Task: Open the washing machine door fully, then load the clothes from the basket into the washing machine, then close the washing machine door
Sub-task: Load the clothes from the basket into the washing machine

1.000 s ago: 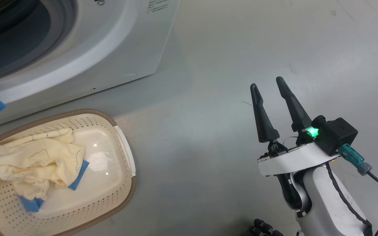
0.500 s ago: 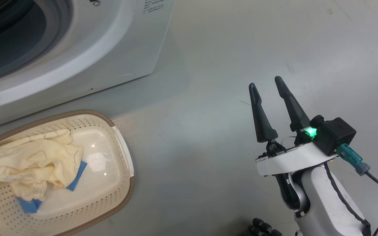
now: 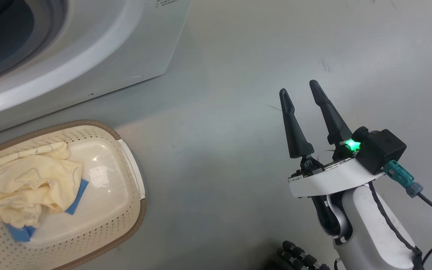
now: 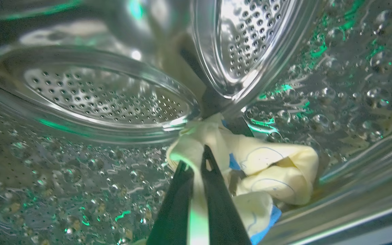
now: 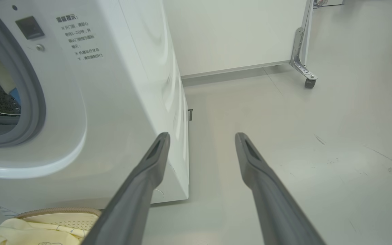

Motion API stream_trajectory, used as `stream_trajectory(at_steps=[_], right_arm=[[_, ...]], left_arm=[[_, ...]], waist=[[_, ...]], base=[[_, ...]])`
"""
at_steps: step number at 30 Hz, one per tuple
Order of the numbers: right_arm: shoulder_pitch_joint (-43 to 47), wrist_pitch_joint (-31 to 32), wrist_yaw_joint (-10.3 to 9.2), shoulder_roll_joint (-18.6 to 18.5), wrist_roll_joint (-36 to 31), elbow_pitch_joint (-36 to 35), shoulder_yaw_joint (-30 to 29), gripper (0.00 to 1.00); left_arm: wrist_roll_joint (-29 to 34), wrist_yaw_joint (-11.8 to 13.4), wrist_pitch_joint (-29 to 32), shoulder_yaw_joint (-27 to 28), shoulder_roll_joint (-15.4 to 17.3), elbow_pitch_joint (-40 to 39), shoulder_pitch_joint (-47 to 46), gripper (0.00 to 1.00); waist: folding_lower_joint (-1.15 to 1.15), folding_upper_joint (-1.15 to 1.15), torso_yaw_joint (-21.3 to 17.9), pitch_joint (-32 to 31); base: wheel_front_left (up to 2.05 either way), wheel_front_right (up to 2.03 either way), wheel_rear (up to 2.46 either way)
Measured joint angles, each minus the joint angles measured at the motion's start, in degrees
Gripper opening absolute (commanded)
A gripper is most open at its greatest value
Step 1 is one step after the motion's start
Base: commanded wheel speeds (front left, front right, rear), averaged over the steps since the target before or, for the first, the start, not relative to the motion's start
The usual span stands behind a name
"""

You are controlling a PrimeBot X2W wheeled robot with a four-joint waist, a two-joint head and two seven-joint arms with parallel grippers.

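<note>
Left fingers (image 4: 216,204) clamped on clothes (image 4: 277,170) inside washing machine (image 4: 107,98); right fingers (image 3: 294,127) apart.

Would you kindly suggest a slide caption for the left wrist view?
Left gripper shut on pale-yellow clothes, deep inside the perforated steel drum.

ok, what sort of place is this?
Probably a robotics test lab staged as a laundry corner: big white front-loading washing machine on smooth grey floor, white castor-mounted partition panel, cream perforated plastic basket of pale-yellow fabric clothes.
</note>
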Motion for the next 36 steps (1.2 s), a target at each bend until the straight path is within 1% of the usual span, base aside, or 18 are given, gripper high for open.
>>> stream_trajectory(at_steps=[2, 5, 12, 18, 19, 20, 21, 26, 32, 36], right_arm=[[-0.47, 0.00, 0.00, 0.01, 0.22, -0.16, 0.19, 1.00], [-1.10, 0.00, 0.00, 0.04, 0.43, -0.62, 0.22, 1.00], [-1.57, -0.01, 0.00, 0.09, 0.71, -0.58, 0.42, 1.00], [-1.97, -0.01, 0.00, 0.11, 0.91, -0.43, 0.44, 1.00], [-1.97, -0.01, 0.00, 0.11, 0.91, -0.40, 0.45, 1.00], [-1.97, 0.00, 0.00, 0.11, 0.91, -0.34, 0.45, 1.00], [-1.97, -0.01, 0.00, 0.11, 0.91, -0.29, 0.45, 1.00], [-1.98, -0.01, 0.00, 0.12, 0.91, -0.14, 0.44, 1.00], [-2.05, -0.01, -0.01, 0.12, 0.90, 0.11, 0.03, 1.00], [-2.07, -0.01, -0.08, 0.11, 0.48, 0.33, -0.80, 1.00]], left_arm=[[1.19, 0.70, -2.69, 0.10, 0.64, -0.64, -1.04, 0.00], [2.12, 1.25, -4.90, 0.12, 0.67, -0.52, -1.97, 0.00], [1.94, 1.96, -7.04, 0.29, 0.11, 4.55, -0.90, 0.00], [1.47, 2.27, -9.40, 0.58, -0.20, 5.95, -0.78, 0.00], [1.41, 2.29, -9.59, 0.73, -0.33, 6.33, -0.80, 0.31], [1.41, 2.29, -9.77, 0.73, -0.42, 6.61, -0.79, 0.67], [1.41, 2.29, -10.11, 0.74, -0.51, 6.79, -0.79, 1.00], [1.41, 2.54, -11.02, 0.73, -0.83, 8.06, -0.80, 1.00], [0.94, 4.30, -13.86, 1.64, -1.98, 8.96, -0.74, 1.00], [0.79, 5.57, -16.90, 1.68, -4.45, 9.22, 0.66, 1.00]], waist=[[0.00, 0.00, -0.34, 0.58], [0.00, 0.00, -0.79, 1.47], [0.00, 0.00, -1.48, 2.75], [0.00, 0.00, -1.55, 3.09], [0.00, 0.00, -1.54, 3.12], [0.00, 0.00, -1.53, 3.14], [0.00, 0.00, -1.53, 3.16], [0.00, 0.00, -1.49, 3.15], [0.00, 0.00, -1.22, 2.89], [0.00, 0.00, -0.60, 2.31]], base=[[0.00, 0.00, 0.00], [0.00, 0.00, 0.00], [0.00, 0.00, 0.00], [0.00, 0.00, 0.00], [0.00, 0.00, 0.00], [0.00, 0.00, 0.00], [0.00, 0.00, 0.00], [0.00, 0.00, 0.00], [0.00, 0.00, 0.00], [0.00, 0.00, 0.00]])
